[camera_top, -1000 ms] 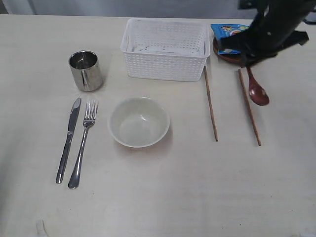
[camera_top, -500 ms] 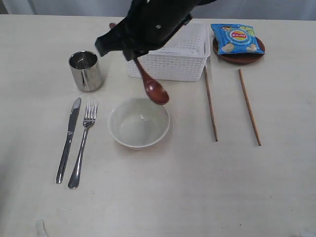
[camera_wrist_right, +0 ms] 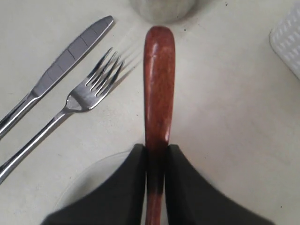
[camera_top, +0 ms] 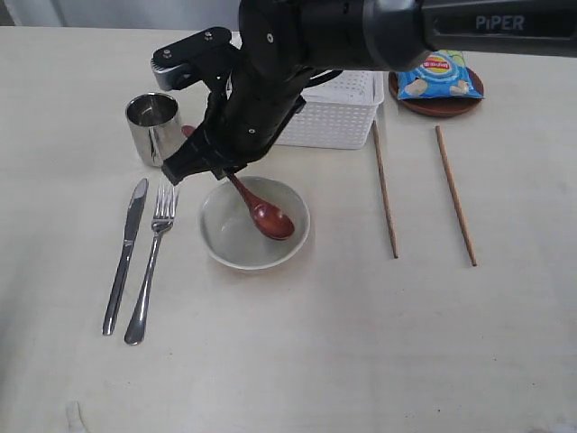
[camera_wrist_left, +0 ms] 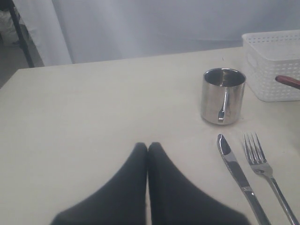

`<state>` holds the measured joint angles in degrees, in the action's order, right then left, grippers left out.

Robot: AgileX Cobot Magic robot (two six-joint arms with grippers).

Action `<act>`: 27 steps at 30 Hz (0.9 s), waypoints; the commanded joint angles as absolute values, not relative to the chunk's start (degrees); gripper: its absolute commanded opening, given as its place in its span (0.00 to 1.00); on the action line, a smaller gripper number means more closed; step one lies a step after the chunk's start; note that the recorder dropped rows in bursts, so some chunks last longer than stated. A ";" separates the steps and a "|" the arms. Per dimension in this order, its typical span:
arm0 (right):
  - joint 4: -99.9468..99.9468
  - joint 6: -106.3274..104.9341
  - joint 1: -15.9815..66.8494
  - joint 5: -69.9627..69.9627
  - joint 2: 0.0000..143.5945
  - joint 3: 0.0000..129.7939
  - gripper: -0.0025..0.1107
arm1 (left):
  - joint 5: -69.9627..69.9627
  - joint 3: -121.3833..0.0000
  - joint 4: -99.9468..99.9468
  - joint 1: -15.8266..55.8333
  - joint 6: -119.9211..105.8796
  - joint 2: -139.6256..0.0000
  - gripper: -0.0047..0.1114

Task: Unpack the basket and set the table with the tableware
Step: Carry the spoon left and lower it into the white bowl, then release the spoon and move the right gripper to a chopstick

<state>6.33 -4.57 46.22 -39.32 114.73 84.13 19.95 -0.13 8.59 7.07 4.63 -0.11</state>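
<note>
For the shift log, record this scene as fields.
right gripper: shut on the handle of the wooden spoon
spoon head: inside the rim of the white bowl; cannot tell whether it touches
left gripper: shut, holding nothing
exterior view, left of bowl: knife, fork, steel cup
exterior view, right of bowl: two chopsticks, lying apart
basket: behind the bowl, partly hidden by the arm
chip bag: on the brown plate
</note>
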 commanded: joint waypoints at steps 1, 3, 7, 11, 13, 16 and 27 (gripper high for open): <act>5.96 -9.00 46.25 -39.26 114.54 84.44 0.02 | 19.92 0.00 8.79 7.36 4.76 0.00 0.04; 5.96 -9.00 46.25 -39.56 114.54 84.44 0.02 | 19.92 0.00 8.79 7.36 4.76 0.00 0.04; 6.19 -9.00 46.25 -40.00 115.05 84.44 0.02 | 19.92 0.00 8.79 7.36 4.76 0.00 0.04; 6.44 -9.00 46.25 -41.71 115.05 84.44 0.03 | 19.92 0.00 8.79 7.36 4.76 0.00 0.04; 6.44 -9.00 46.25 -42.70 115.05 84.44 0.12 | 19.92 0.00 8.79 7.36 4.76 0.00 0.04; 7.71 -11.15 46.25 -43.63 115.05 84.44 0.31 | 19.92 0.00 8.79 7.36 4.76 0.00 0.04; 11.88 -17.80 46.25 -43.99 113.15 84.44 0.36 | 19.92 0.00 8.79 7.36 4.76 0.00 0.04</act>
<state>11.39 -16.85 46.22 -43.76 114.94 84.21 19.95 -0.13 8.59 7.07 4.63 -0.11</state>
